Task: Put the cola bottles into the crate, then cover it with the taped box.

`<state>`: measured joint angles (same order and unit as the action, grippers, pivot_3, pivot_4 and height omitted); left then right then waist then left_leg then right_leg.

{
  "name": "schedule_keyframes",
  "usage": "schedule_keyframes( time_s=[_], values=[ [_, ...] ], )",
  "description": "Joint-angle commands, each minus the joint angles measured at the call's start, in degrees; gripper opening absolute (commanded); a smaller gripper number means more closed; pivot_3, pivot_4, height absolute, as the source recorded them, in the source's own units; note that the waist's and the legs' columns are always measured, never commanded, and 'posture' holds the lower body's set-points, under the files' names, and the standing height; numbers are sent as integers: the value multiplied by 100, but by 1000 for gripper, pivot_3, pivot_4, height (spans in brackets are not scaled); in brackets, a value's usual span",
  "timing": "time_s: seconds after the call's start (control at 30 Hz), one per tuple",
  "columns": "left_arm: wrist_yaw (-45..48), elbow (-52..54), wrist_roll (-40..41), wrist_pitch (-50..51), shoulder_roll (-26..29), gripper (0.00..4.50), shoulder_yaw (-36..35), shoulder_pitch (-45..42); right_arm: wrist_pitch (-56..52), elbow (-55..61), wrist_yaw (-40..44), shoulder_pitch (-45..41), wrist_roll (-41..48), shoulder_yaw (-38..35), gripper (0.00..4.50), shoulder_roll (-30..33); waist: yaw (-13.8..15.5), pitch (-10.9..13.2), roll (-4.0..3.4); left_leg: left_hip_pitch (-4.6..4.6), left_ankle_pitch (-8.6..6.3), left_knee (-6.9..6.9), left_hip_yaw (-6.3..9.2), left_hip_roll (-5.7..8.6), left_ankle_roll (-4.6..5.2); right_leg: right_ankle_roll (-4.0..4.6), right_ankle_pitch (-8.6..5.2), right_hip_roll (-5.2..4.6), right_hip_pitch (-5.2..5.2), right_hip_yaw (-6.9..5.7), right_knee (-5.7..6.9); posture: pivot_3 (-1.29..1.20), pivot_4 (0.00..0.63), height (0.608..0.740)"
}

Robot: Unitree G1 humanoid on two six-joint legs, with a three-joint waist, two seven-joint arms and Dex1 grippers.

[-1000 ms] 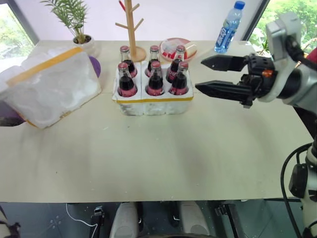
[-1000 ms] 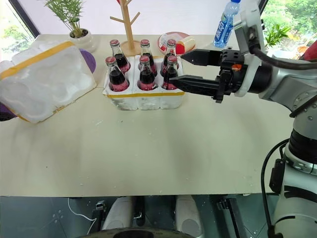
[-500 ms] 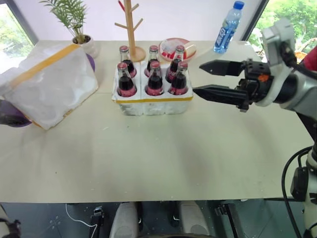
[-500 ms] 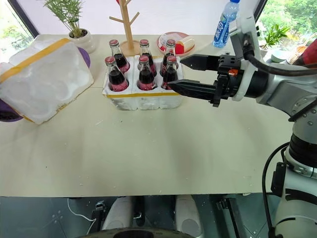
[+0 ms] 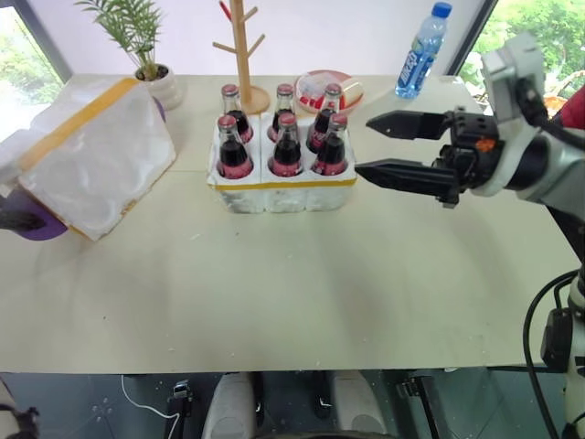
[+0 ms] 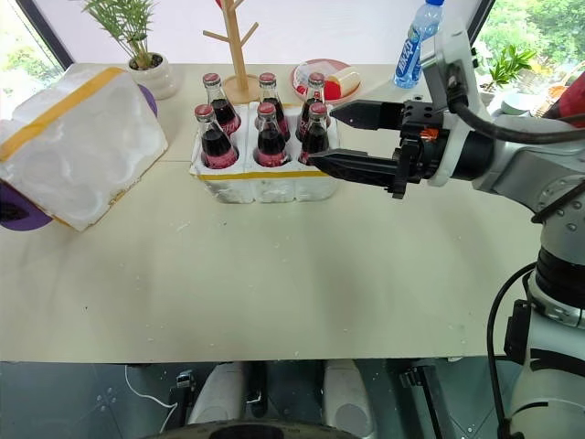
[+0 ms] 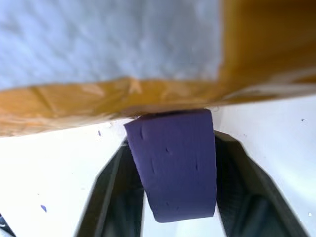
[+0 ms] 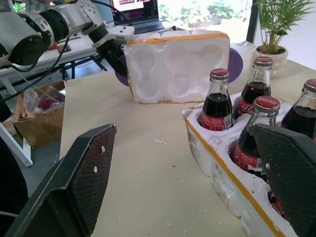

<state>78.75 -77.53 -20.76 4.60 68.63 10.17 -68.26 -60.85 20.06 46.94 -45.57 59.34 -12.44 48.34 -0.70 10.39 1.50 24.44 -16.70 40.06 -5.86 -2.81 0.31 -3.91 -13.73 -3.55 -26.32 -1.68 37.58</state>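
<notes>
Right pincer (image 5: pixel 384 144) hangs level above the tabletop (image 5: pixel 302 283), its two long black fingers spread wide with nothing between them; the tips sit just beside the right end of the crate (image 5: pixel 281 190). In the right wrist view the inner faces of these fingers (image 8: pixel 84 177) show a fine cross-hatched grip texture.

Left pincer (image 7: pixel 168 207) is at the far left edge of the scene, closing on the purple handle at the end of the taped box (image 5: pixel 91 155). The left wrist view shows the flat purple handle (image 7: pixel 173 163) pressed up against the rim's glossy yellow tape, with dark fingers (image 7: pixel 111 197) on either side.

That box is grainy white styrofoam, hollow, tilted up on its side with its open face toward the crate; round moulded hollows show inside it. A wide yellow tape band runs over its top. It stands well apart from the crate.

The crate is a low block of the same crumbly foam, circled by a thin yellow tape band. All six cola bottles (image 5: pixel 285 146) stand upright in its wells, in two rows of three: small glass bottles with dark contents, red labels and red caps.

Small white crumbs speckle the matte beige tabletop near the crate.
</notes>
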Motion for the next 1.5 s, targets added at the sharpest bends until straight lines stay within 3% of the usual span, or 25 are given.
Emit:
schedule_keyframes(
  time_s=[0.03, 0.07, 0.2, 0.33, 0.47, 0.73, 0.93, 1.13, 1.37, 1.5],
  values=[
    [50, 46, 54, 15, 104, 1811, -106, 3, 148, 83, 18, -136, 26, -85, 4500, 76, 0, 0, 0, 0, 0, 0, 0, 0, 0, 0, 0, 0, 0, 0, 1, 0, 150, 740],
    [77, 46, 73, 20, 99, 1811, -120, 9, 150, 86, 14, -134, 33, -89, 4500, 78, 0, 0, 0, 0, 0, 1, 0, 0, 0, 0, 0, 0, -1, 0, 1, 0, 150, 740],
    [-45, 69, 102, -39, 81, 508, -172, -15, 180, 80, 9, -118, -15, -75, 4500, 87, 2, 0, 0, 0, 0, 1, 0, 0, 0, 0, 0, 0, 0, 0, 2, 0, 150, 740],
    [-574, 135, 273, -297, 69, 508, -414, -175, 72, 73, -8, -35, 64, -156, 4500, 163, 3, 0, 0, 0, 0, 2, 0, 0, 0, 0, 0, 0, 0, 0, 3, 0, 150, 740],
    [-2035, 287, 270, -1278, -48, 508, -583, -290, -49, 149, 109, 157, 291, -345, 4500, 364, 31, -3, 7, 1, 0, 3, 5, 0, 0, 0, 0, -5, 1, -1, 5, 0, 150, 740],
    [-3735, 1534, 122, -3444, -625, 508, -485, -542, 152, 180, -32, 413, 150, -491, 4500, 545, 69, -7, 17, -1, 0, 9, 1, 4, 0, -6, 3, -9, 5, 1, 7, 0, 150, 740],
    [-4560, 3491, 79, -3343, -1348, 508, -520, -2, 251, 222, 26, 661, 50, -472, 4500, 604, 123, -7, 17, -1, 1, 10, 0, 5, -1, -6, 4, -6, 4, 3, 9, 0, 150, 740],
    [-5106, 5288, -938, -2940, -1376, 508, -275, 986, 257, 199, -128, 811, 76, -582, 4500, 560, 87, -8, 15, -5, 5, 9, -3, 3, -9, -6, 4, 3, 0, 11, 16, 0, 150, 740],
    [-5722, 6139, -2217, -2757, -1305, 508, 75, 1727, 381, 68, -231, 1079, -81, -652, 4500, 539, 135, -8, 15, -8, 4, 11, -3, 6, -7, -5, 3, -1, 3, 13, 20, 0, 150, 740],
    [-5955, 6221, -2498, -2333, -1545, 508, 86, 1737, 411, -1, -315, 1063, -60, -636, 4500, 452, 139, -8, 15, -8, 4, 12, -3, 6, -7, -5, 3, 0, 4, 12, 20, 0, 150, 740]
  ],
)
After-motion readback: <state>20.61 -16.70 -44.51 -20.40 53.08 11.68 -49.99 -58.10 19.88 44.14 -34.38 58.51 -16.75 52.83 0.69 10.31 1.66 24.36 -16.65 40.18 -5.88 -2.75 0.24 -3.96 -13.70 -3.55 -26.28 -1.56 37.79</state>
